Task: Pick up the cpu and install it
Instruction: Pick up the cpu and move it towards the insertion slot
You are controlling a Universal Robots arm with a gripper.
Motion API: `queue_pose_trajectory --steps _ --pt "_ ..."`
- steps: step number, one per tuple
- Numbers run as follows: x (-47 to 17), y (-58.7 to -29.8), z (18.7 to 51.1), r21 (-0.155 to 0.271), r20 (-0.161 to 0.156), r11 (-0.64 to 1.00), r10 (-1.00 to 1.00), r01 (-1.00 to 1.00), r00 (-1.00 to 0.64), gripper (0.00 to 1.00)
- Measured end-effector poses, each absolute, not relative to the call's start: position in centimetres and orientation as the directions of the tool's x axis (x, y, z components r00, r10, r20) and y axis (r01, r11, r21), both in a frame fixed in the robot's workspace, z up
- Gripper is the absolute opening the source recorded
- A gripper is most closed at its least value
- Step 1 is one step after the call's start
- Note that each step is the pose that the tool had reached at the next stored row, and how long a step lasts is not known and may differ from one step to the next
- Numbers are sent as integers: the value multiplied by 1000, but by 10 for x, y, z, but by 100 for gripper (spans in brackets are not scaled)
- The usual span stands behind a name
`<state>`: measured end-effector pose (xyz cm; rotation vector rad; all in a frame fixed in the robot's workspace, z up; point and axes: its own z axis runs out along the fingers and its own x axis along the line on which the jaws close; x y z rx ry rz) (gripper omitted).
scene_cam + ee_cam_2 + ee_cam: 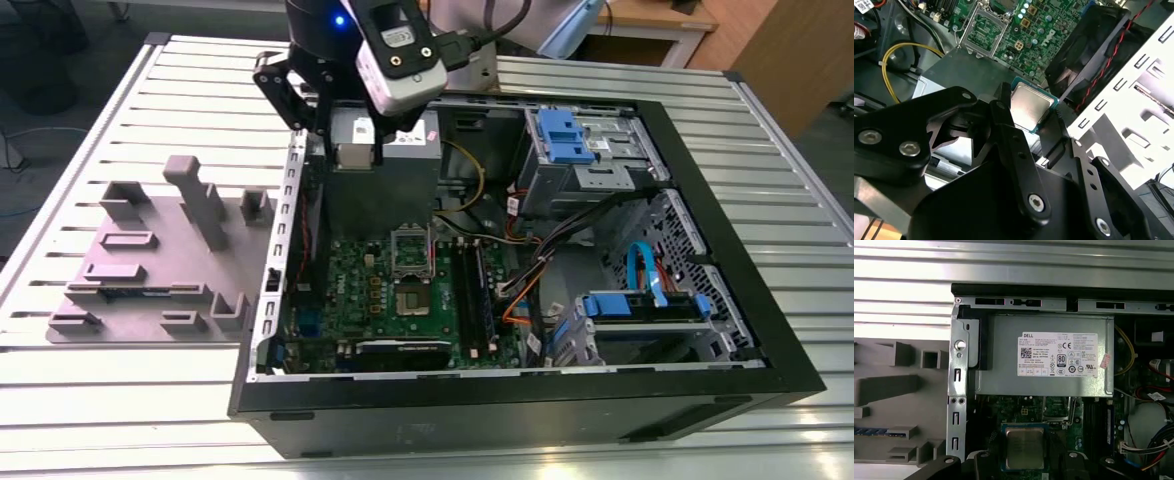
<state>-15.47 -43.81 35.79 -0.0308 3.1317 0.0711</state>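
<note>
The jaws are closed on the cpu [1029,106], a black finger [1004,117] pressing on each of two opposite edges, so the chip sits between them with its silver-grey top and thin green rim in plain sight. In the first wrist view the cpu [1025,447] shows square-on between the two finger links, with the motherboard [1029,407] behind it. In the exterior view the arm [318,30] reaches down over the far corner of the open case [534,400] toward the exterior view's left, and the cpu [355,156] hangs as a small pale square over the power supply [394,185], close to the case's side wall. Whether it touches the power supply cannot be told. The power supply [1046,360] is a grey box with a white label, mounted against the case's edge. The socket [985,27], a square with a metal frame, lies on the motherboard [387,290] past the power supply and well apart from the chip; nothing sits in it. A yellow cable [891,55] loops beside the power supply, and a black fan [1089,45] with red and black wires stands near the chip. The case lies on its side on a slatted worktop [160,400], with a grey fixture tray [147,260] just beside it on the exterior view's left.
</note>
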Motion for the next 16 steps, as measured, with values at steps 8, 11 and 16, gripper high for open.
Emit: queue_pose_trajectory --steps 8,11,16 --pt "-154 -438 347 45 -9 999 -20 -20 -1000 47" --pt "-150 -439 344 45 -9 999 -20 -20 -1000 47" --pt "-139 -441 340 45 -6 999 -19 -20 -1000 47"
